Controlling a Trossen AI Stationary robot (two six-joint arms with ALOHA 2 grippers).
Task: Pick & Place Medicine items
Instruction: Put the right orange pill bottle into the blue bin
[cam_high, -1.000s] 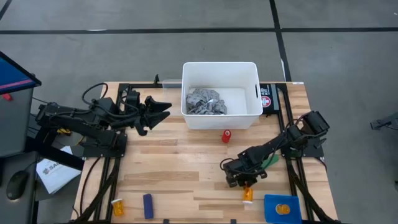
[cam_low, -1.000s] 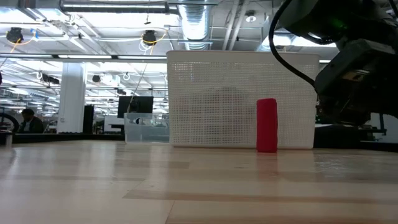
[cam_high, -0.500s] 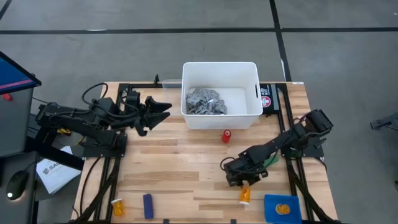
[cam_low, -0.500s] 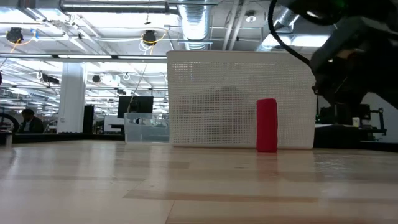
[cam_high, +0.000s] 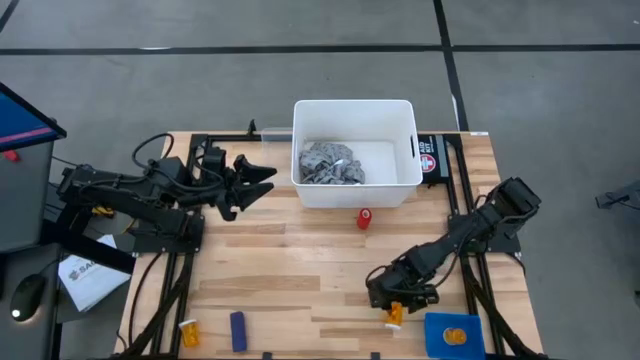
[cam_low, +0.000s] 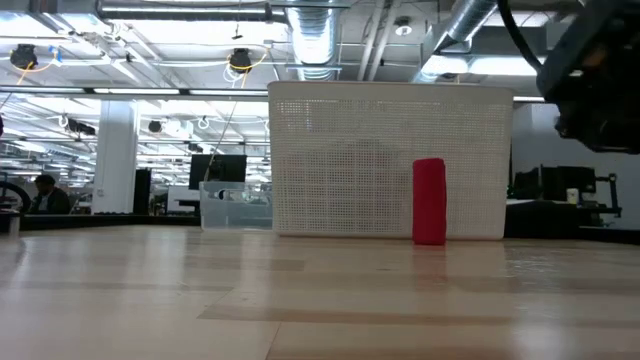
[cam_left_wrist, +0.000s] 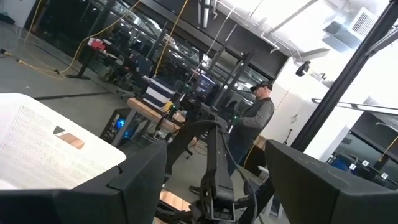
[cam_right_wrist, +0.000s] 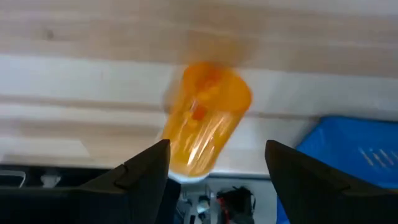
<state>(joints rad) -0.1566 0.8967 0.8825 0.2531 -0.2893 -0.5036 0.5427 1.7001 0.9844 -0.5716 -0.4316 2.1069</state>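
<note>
An orange pill bottle (cam_right_wrist: 205, 124) with a white cap lies on its side on the wood near the table's front right (cam_high: 394, 316). My right gripper (cam_right_wrist: 217, 180) hangs over it, open, one finger on each side and apart from it (cam_high: 398, 297). A second orange bottle (cam_high: 188, 328) lies at the front left corner. My left gripper (cam_high: 262, 180) waits open in the air, left of the white bin (cam_high: 404, 150).
A grey rag (cam_high: 330, 163) lies in the bin. A small red item (cam_high: 365, 218) stands upright in front of the bin (cam_low: 429, 200). A blue box (cam_high: 453, 335) sits just right of the near bottle, and a blue item (cam_high: 238, 330) lies at the front left.
My right gripper has moved toward the table's near edge and a little to the right, ending over the orange bottle. In the low view its arm has drawn off toward the picture's upper right. The bottle has stayed about where it was.
</note>
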